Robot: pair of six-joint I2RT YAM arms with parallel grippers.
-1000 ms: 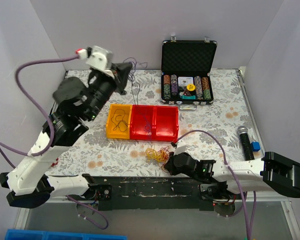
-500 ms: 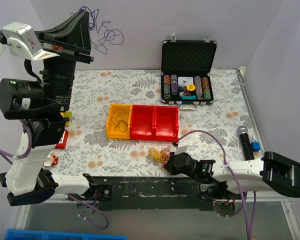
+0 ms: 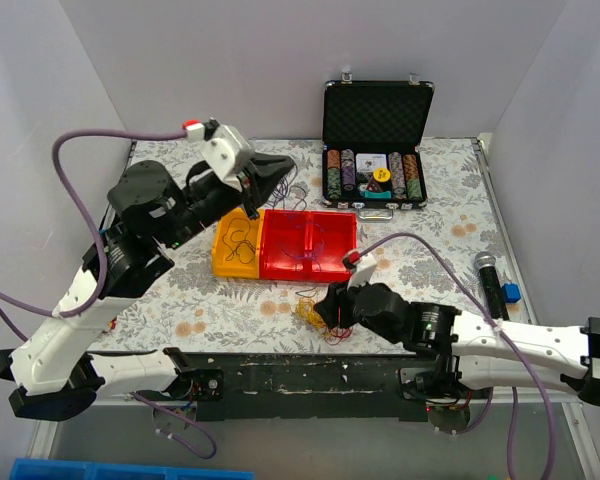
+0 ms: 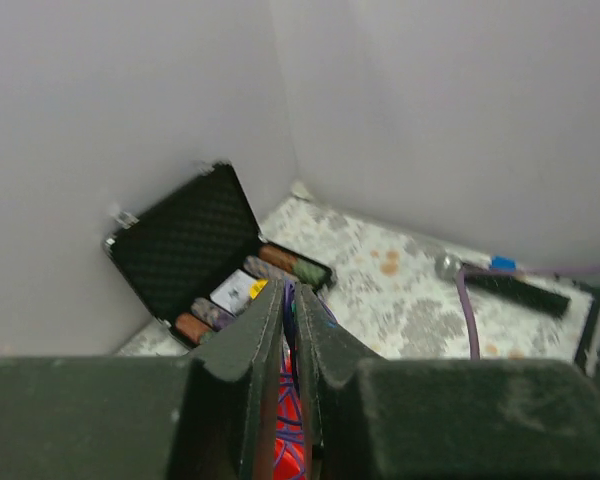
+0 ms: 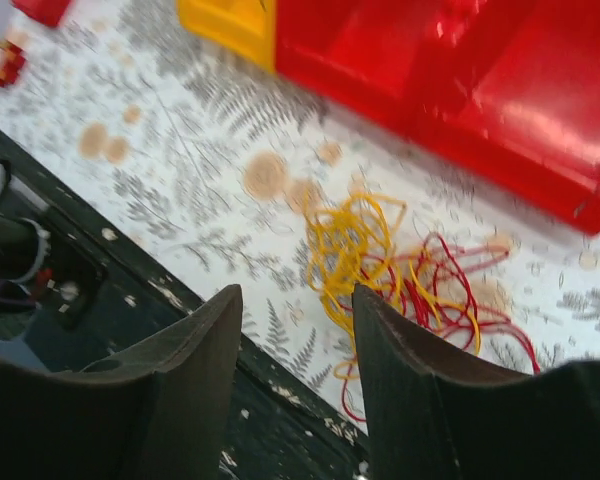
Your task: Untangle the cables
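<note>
Nearest us, our right gripper [image 5: 295,300] hovers with fingers spread over the snarled thin yellow and red cables [image 5: 380,265] on the floral-patterned table [image 5: 180,150]. Farther back, our left gripper [image 4: 290,300] pinches 1 thin purple cable [image 3: 305,240] above the red plastic bins [image 3: 310,272].

Purple cable [image 4: 289,305] partly hidden btwn left pincer [image 4: 290,288] jaws.

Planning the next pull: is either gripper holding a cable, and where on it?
Left gripper pinches the purple cable near its top; the rest trails into the red bin. Right gripper is open, holding nothing.
</note>
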